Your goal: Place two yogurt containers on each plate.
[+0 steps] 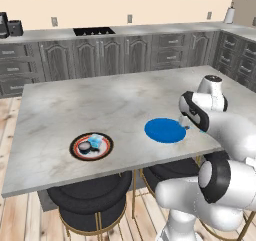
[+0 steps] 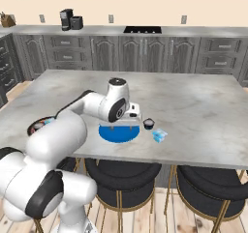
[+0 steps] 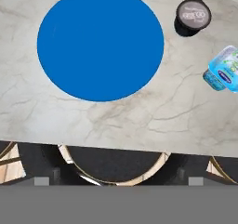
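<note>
Our end effector (image 2: 131, 117) hangs with its tips wide apart and holding nothing above the blue plate (image 3: 100, 44), which has no tubs on it. The dark tub (image 3: 192, 15) and pale blue tub (image 3: 225, 70) wait on the bench (image 3: 139, 116) at its two and three o'clock, so we judge they go there. The patterned plate (image 1: 91, 146) has its two.

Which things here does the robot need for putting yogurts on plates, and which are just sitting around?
Needed:
blue plate, empty
patterned plate, holding two tubs
dark tub on the counter
pale blue tub on the counter

Just there:
coffee machine
stools
paper towel roll
</note>
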You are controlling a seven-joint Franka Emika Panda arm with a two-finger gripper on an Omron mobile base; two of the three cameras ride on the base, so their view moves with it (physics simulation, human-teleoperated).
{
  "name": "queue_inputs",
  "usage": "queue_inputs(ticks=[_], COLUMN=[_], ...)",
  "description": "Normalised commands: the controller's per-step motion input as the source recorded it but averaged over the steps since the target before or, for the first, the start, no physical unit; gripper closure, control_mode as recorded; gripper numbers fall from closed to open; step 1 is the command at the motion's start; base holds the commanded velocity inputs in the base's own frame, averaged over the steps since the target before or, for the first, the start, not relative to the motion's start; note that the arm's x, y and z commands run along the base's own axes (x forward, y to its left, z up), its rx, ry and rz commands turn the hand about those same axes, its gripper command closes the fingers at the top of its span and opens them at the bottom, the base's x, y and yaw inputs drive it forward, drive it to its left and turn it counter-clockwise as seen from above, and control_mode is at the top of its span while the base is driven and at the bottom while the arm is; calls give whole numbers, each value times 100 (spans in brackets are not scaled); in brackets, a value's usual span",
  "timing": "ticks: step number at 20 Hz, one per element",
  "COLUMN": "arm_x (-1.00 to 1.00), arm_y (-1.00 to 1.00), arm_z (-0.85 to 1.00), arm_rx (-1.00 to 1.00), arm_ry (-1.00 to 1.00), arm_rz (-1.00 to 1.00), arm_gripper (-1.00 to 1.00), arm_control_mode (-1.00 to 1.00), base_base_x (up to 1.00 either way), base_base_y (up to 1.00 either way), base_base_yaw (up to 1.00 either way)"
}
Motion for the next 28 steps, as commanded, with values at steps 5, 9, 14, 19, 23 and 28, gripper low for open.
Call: queue_inputs(ticks=[5, 9, 14, 19, 23, 28], arm_x=[44, 28, 10, 15, 30, 29], arm_y=[-49, -60, -65, -44, -31, -14], arm_z=[0, 0, -3, 0, -3, -21], arm_rx=[0, 3, 3, 16, 23, 11], arm_ry=[2, 2, -1, 0, 6, 0], arm_rz=[-42, -38, -30, -11, -6, 0], arm_gripper=[-100, -100, -100, -100, -100, -100], arm_control_mode=[-100, -100, -100, -100, -100, -100], base_base_x=[0, 0, 0, 0, 0, 0], base_base_y=[0, 0, 0, 0, 0, 0], base_base_yaw=[0, 0, 0, 0, 0, 0])
